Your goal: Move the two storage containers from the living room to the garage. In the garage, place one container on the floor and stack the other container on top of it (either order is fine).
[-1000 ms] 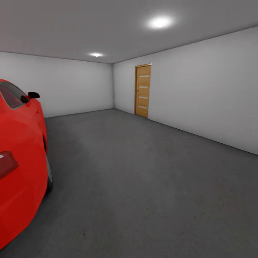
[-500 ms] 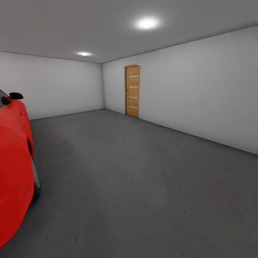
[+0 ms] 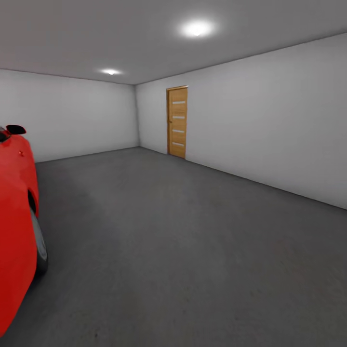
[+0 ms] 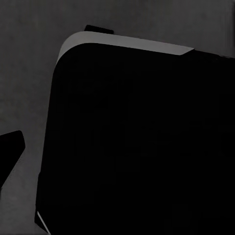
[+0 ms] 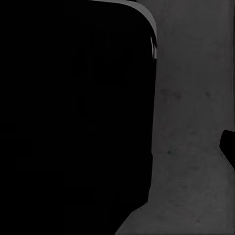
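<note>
Garage floor (image 3: 193, 250) lies bare beside the red car (image 3: 14, 231), no bin set down on it yet, so both placing and stacking seem left; I cannot tell either gripper's state.

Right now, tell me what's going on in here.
The robot is in the garage and handling nothing in these pictures. The head view shows a red car at the left, bare concrete floor ahead and a wooden door in the right-hand wall. Both wrist views look down at the floor past dark robot bodywork; whether the jaws are open cannot be told.
</note>
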Robot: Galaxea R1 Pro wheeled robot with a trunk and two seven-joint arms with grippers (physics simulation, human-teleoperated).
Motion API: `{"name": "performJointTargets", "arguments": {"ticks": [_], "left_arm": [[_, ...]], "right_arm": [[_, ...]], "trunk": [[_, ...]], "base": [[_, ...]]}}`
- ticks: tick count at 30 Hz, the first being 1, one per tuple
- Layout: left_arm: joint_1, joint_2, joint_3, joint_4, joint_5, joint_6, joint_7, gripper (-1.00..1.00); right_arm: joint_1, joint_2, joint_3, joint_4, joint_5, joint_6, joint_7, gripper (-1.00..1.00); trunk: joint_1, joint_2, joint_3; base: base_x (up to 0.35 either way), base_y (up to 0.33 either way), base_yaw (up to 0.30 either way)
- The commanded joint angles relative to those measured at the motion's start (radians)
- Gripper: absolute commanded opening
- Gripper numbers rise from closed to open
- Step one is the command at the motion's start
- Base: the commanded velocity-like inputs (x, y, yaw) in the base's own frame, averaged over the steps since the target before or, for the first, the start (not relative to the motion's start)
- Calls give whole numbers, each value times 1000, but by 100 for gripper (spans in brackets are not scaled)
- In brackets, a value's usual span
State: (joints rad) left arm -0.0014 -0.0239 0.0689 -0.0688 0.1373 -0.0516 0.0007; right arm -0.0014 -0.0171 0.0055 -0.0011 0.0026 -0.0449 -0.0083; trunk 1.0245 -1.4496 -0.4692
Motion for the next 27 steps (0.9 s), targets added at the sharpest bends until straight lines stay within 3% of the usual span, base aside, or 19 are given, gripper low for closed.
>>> {"name": "performJointTargets", "arguments": {"ticks": [1,27], "left_arm": [[0,-1,6,0,4,-2,1,100],[0,-1,9,0,5,-4,4,100]], "right_arm": [[0,0,1,0,0,-3,-1,100],[0,2,2,0,4,-3,-1,100]], "trunk": [[1,0,-1],[1,0,-1]], "base": [[311,0,0],[314,0,0]]}}
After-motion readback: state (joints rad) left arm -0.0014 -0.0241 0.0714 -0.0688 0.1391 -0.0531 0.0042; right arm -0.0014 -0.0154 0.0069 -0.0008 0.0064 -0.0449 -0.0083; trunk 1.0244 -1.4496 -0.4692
